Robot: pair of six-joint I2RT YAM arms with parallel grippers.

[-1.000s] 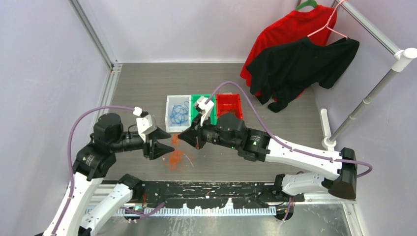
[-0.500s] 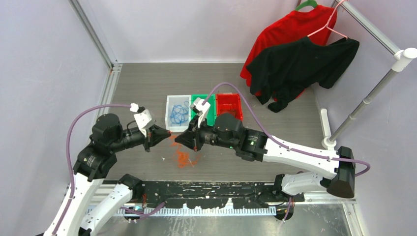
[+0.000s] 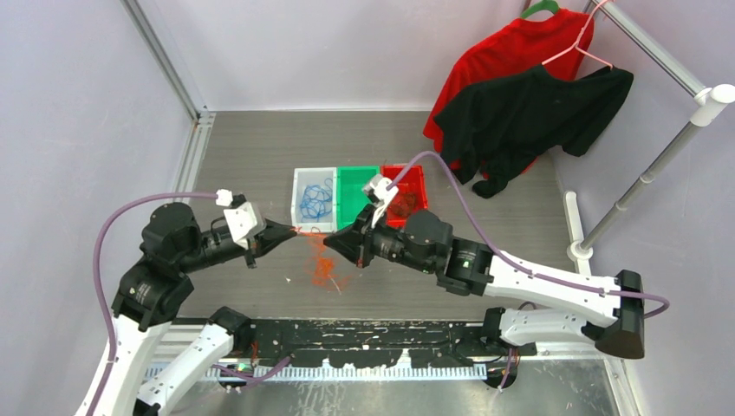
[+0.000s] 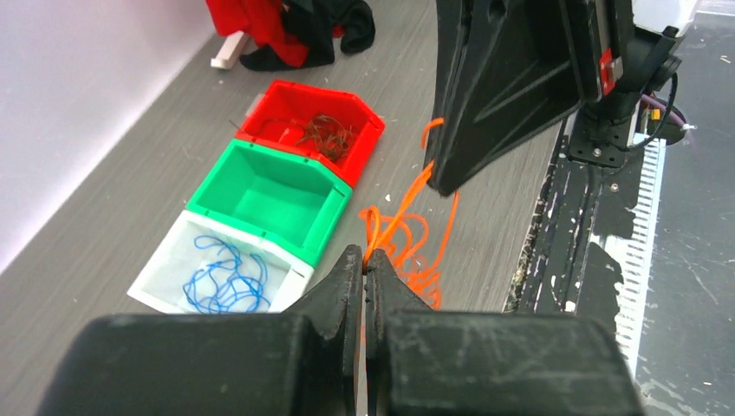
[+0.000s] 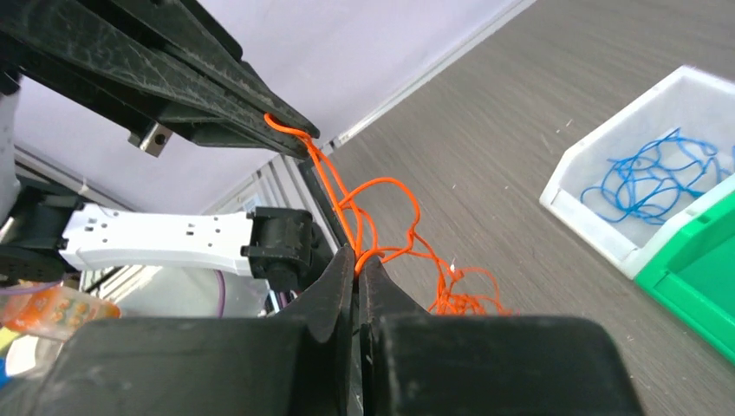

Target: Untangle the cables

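3 cable lots on tabletop [image 3: 251, 147], listed by colour.

Lot 1: orange cables [image 3: 324, 269]. Loose tangle, mostly heaped on tabletop in front of the bin row, between both arms. A few strands lifted off the heap and strung up to both gripper tips. Not yet separated, by the look of it.

Lot 2: blue cables [image 3: 316, 201]. Coiled inside white bin [image 3: 297, 217], left end of row.

Lot 3: dark cables [image 4: 322, 134]. Inside red bin [image 3: 406, 173], right end of row, with green bin [image 3: 354, 184] between the two.

Left gripper [image 3: 293, 230]: closed tight, pinching an orange loop at its very tip.
Right gripper [image 3: 329, 243]: closed too, clamped on an orange strand near a crossing.

Handling (est.): v. light, thin, soft, a bit springy. No stiffness to push with, so pull only. Likely to snag and tighten into knots if yanked, and may slip between smooth jaws. Best taken at a single free strand or loop end, away from the dense clump. Draw apart slowly.

Views:
- Overhead: layout only (bins, heap, arm spacing). Strands at the tips too fine to read.
- Left wrist: dark cables in red bin, plus the strand rising toward the right gripper.
- Right wrist: orange loop hooked at left gripper tip and the crossing just ahead of own jaws. Red bin out of frame.
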